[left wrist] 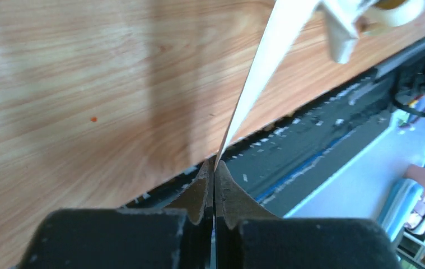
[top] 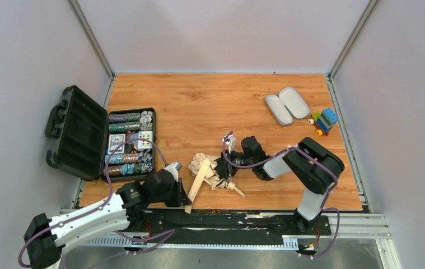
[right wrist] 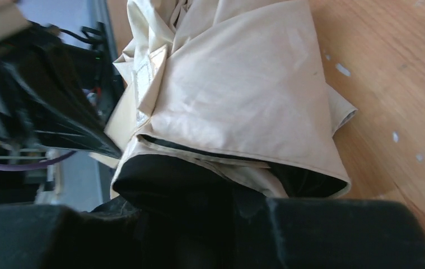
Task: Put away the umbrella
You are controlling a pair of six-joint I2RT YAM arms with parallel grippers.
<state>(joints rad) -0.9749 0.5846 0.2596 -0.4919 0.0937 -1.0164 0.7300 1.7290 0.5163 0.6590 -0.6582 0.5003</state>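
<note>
The umbrella [top: 207,171] lies in a loose, crumpled heap on the wooden table [top: 215,106], low in the middle of the top view and close to the table's near edge. It is plain beige cloth with a dark inside showing at its open end. A long, flat, pale strap [left wrist: 255,84] runs from the heap down toward the bottom of the frame. The left gripper [top: 186,203] has its two fingers shut tight on the tip of that strap, right at the table's edge. The right gripper [top: 223,167] sits against the right side of the heap. In its own camera the cloth fills the frame and the fingers show at the bottom, slightly open and most likely holding the cloth. Off to the left of the frame a black case [top: 78,131] stands open, with rows of chips and cards inside. In the upper right of the frame a grey case [top: 287,105] lies open in two halves, well apart from the umbrella. Some bright toy blocks [top: 325,120] sit just beside it.
</note>
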